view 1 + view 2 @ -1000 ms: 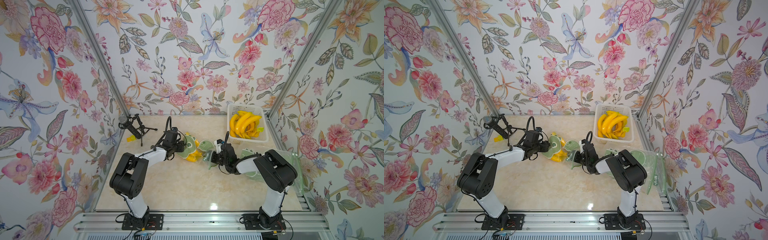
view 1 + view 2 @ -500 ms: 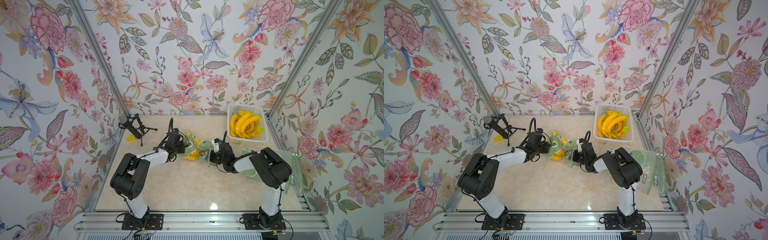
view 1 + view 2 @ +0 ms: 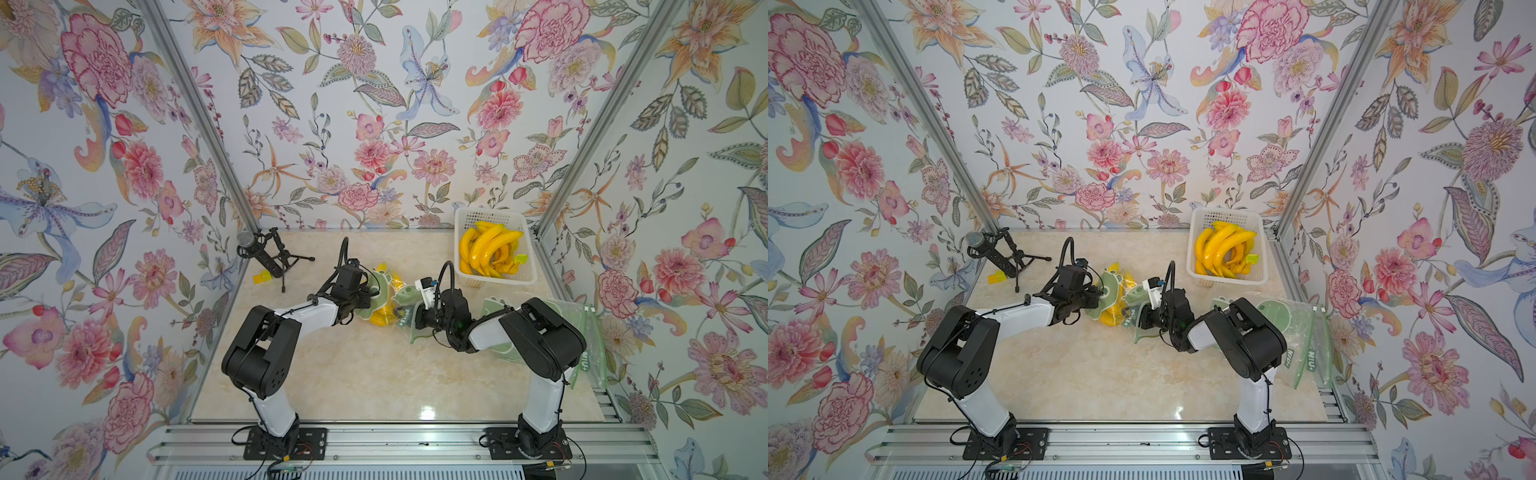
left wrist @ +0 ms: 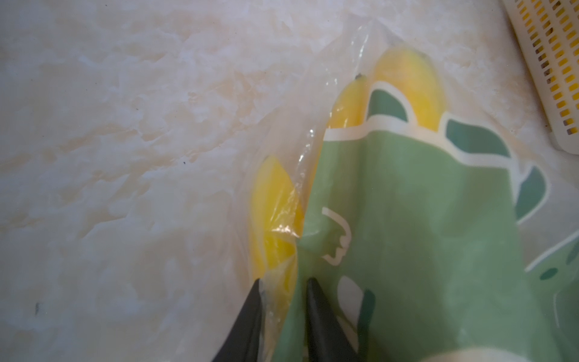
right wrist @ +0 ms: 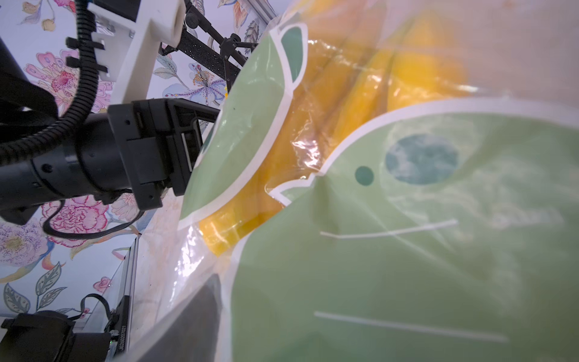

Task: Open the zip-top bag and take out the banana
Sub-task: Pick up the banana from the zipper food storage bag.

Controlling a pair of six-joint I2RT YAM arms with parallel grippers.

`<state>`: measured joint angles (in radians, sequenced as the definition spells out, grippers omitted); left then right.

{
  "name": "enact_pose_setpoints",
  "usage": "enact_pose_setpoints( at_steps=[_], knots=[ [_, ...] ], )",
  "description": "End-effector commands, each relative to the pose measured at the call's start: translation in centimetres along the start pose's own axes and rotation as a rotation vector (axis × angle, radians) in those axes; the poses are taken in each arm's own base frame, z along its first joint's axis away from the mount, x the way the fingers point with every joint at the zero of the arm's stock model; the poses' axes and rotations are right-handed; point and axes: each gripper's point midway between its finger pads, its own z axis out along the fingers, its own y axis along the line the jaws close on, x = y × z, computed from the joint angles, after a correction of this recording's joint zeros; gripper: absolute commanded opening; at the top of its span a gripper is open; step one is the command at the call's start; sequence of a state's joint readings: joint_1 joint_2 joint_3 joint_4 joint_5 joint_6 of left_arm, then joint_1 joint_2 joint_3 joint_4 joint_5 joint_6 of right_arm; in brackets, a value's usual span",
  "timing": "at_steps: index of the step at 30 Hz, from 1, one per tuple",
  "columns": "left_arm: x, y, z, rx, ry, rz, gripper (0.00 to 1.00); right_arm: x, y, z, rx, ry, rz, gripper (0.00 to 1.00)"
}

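Zip-top bag (image 4: 407, 219) holding banana (image 4: 272, 203) on tabletop (image 3: 353, 374), left claw (image 4: 283, 282) astride its fold, right claw (image 3: 412, 321) against it — we cannot tell either grip.

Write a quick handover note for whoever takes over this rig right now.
Left gripper: fingers astride a fold of the zip-top bag, not yet closed, over the banana inside.
Right gripper: at the bag's other end, one finger behind the film; grip unclear.
Bag: centre of the workspace, between both grippers.
Done: nothing visible; banana is inside, zip state unclear.
Left: open the zip, pull the banana out.
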<state>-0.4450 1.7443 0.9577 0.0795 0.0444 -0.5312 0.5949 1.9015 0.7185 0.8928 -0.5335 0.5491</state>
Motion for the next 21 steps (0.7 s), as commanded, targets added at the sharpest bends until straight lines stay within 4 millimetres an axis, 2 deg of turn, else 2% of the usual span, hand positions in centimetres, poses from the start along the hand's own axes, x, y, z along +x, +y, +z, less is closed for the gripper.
enact_pose_setpoints(
  at_steps=[1,7,8,10,16,21],
  knots=[
    [1.0,0.5,0.0,-0.019,0.043,0.010,0.23,1.1,1.3,-0.3,-0.030,0.057,-0.111,0.53],
    [0.8,0.6,0.1,-0.021,0.044,0.011,0.18,2.8,0.9,-0.1,0.030,0.130,-0.188,0.47],
    [0.8,0.6,0.1,-0.023,0.043,0.011,0.17,3.7,1.6,0.3,0.023,0.154,-0.208,0.46],
    [0.8,0.7,0.1,-0.026,0.044,0.011,0.15,4.1,1.5,0.3,0.048,0.168,-0.230,0.42],
    [0.8,1.7,-0.2,-0.050,0.047,0.009,0.07,3.5,1.9,-0.6,0.074,0.136,-0.285,0.25],
    [0.3,3.0,-0.6,-0.076,0.036,-0.002,0.00,3.1,2.9,-1.2,0.046,0.113,-0.326,0.21]
  ],
)
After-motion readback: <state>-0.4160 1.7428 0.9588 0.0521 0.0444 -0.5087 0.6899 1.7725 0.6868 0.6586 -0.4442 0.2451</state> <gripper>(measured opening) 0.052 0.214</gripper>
